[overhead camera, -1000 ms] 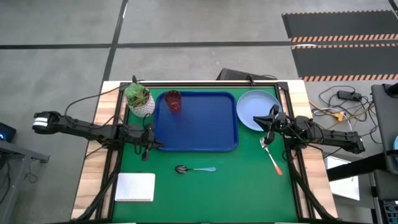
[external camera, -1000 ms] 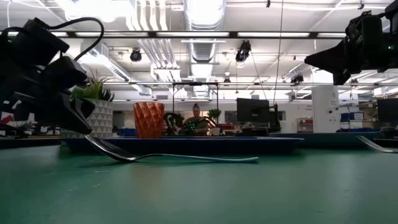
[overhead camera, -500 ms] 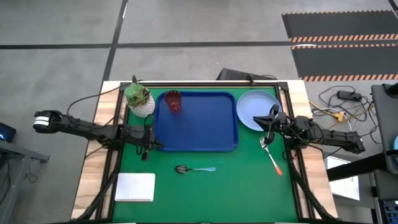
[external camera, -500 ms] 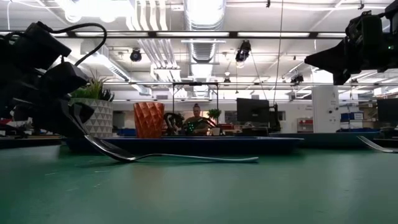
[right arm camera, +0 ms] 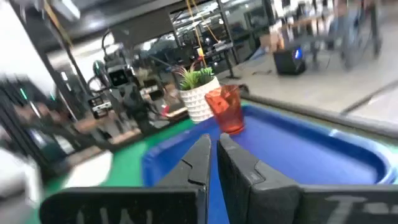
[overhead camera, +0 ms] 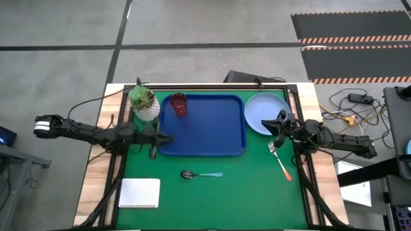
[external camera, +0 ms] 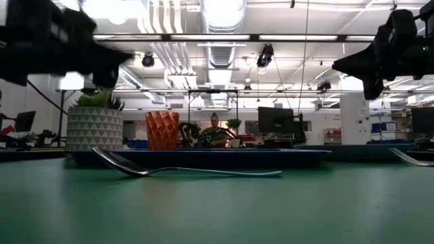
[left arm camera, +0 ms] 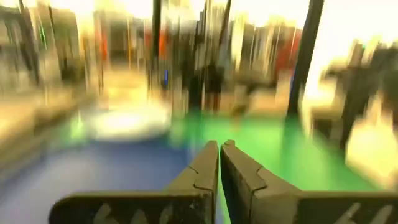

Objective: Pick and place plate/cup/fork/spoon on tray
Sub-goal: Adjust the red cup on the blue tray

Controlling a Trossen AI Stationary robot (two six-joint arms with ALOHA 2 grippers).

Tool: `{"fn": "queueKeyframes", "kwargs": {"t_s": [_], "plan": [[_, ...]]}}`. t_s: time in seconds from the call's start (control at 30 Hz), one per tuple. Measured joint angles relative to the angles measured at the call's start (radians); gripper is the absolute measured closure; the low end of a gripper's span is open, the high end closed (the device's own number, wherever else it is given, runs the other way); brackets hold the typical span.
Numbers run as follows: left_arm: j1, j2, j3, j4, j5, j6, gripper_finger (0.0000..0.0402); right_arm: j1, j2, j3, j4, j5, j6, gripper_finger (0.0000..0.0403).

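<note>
The dark-blue tray (overhead camera: 212, 131) lies mid-table with the red cup (overhead camera: 179, 104) standing upright in its far left corner. The light-blue plate (overhead camera: 263, 109) lies flat on the mat right of the tray. The orange-handled fork (overhead camera: 280, 160) lies flat on the mat near the plate, and the blue-handled spoon (overhead camera: 201, 174) lies flat in front of the tray. My left gripper (overhead camera: 168, 137) is shut and empty, raised beside the tray's near left corner; its fingers show closed in its wrist view (left arm camera: 219, 149). My right gripper (overhead camera: 277, 122) is shut and empty above the plate's near edge, facing the tray (right arm camera: 213, 142).
A white pot with a green plant (overhead camera: 143, 101) stands left of the tray's far corner. A white notepad (overhead camera: 140, 192) lies at the near left. The green mat (overhead camera: 244, 199) is bare at the near right. Dark rails run along the table's edges.
My left gripper has risen from near the mat and swung from pointing down to level, its fingers now facing the tray's near left corner. The fork, spoon, plate and cup have stayed where they were.
</note>
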Motion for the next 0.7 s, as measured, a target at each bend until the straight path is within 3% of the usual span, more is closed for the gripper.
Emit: {"fn": "queueKeyframes", "kwargs": {"t_s": [0.17, 0.33, 0.47, 0.6, 0.7], "plan": [[0.0, -0.01, 0.0, 0.382, 0.0, 0.0, 0.0402, 0.0, 0.0, 0.0, 0.022, 0.001, 0.07, 0.0385], [-0.001, -0.018, 0.0, 0.633, 0.0, -0.041, 0.0402, 0.0, 0.0, 0.0, 0.094, -0.002, 0.025, 0.0385], [-0.001, -0.045, 0.003, 0.655, 0.0, -0.183, 0.0402, 0.0, 0.0, 0.0, 0.104, -0.004, -0.043, 0.0385], [-0.001, -0.05, 0.002, 0.65, 0.0, -0.211, 0.0402, 0.0, 0.0, 0.0, 0.062, -0.008, -0.061, 0.0385], [0.007, -0.06, 0.002, 0.614, 0.075, -0.268, 0.0402, 0.0, 0.001, 0.0, 0.04, -0.028, -0.091, 0.0385]]}}
